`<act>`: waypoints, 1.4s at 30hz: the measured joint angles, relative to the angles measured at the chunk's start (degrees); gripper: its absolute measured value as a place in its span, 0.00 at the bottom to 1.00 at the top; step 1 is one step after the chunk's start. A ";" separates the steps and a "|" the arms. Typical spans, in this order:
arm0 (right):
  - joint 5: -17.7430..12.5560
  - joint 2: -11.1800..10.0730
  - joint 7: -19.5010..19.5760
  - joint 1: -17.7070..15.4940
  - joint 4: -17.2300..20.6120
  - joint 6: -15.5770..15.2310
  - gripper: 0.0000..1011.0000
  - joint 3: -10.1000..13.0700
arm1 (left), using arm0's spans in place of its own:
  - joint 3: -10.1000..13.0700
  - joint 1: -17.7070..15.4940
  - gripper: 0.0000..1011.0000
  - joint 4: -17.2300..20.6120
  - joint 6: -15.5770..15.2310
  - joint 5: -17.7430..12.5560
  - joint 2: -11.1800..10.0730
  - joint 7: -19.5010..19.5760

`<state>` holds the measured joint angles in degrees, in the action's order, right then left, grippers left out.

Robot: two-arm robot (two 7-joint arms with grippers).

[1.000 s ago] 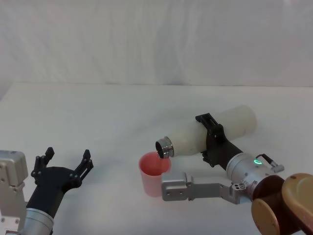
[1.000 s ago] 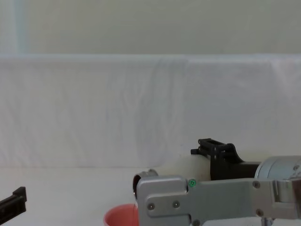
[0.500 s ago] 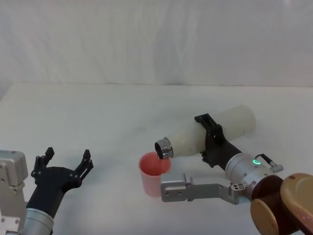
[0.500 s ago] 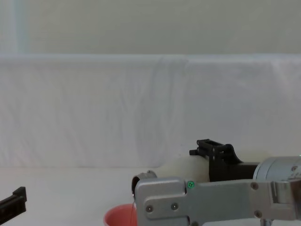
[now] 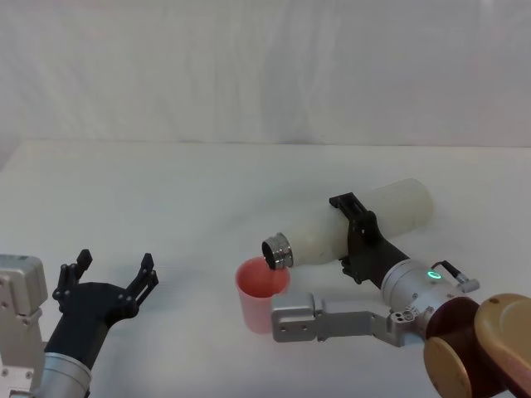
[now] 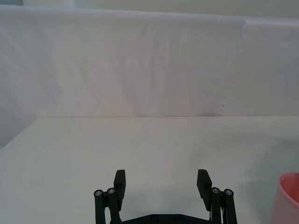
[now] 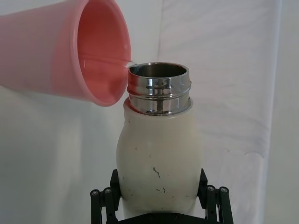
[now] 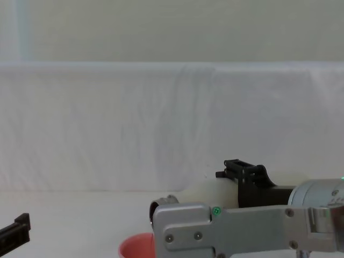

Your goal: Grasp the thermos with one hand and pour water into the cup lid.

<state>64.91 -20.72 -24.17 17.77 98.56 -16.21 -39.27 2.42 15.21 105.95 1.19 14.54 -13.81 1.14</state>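
Observation:
My right gripper is shut on the cream-white thermos, holding it tipped almost level with its steel neck over the rim of the pink cup lid. In the right wrist view the thermos sits between the black fingers, its open neck touching the cup lid, and water lies inside the cup. From the chest view the cup lid peeks out beside the right arm. My left gripper stays open near the table's front left, apart from both objects; its two fingers stand wide.
The white table runs back to a white draped backdrop. My right forearm's grey link lies just in front of the cup lid.
The thermos has tipped slightly further, its neck shifting a little lower and left over the cup lid. The left arm has not moved.

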 joint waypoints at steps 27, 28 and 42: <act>-14.60 2.24 6.26 -6.50 3.28 2.44 0.95 9.04 | 0.00 0.00 0.99 0.00 0.00 0.00 0.00 0.00; -15.47 2.38 6.45 -6.78 3.42 2.60 0.95 9.53 | 0.00 0.00 0.99 0.00 0.00 0.00 0.00 0.00; -32.18 6.42 8.54 -9.85 3.16 6.05 0.95 18.14 | 0.00 0.00 0.99 0.00 0.00 0.00 0.00 0.00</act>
<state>32.72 -14.30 -15.63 7.93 101.72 -10.16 -21.13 2.42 15.21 105.95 1.19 14.54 -13.81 1.14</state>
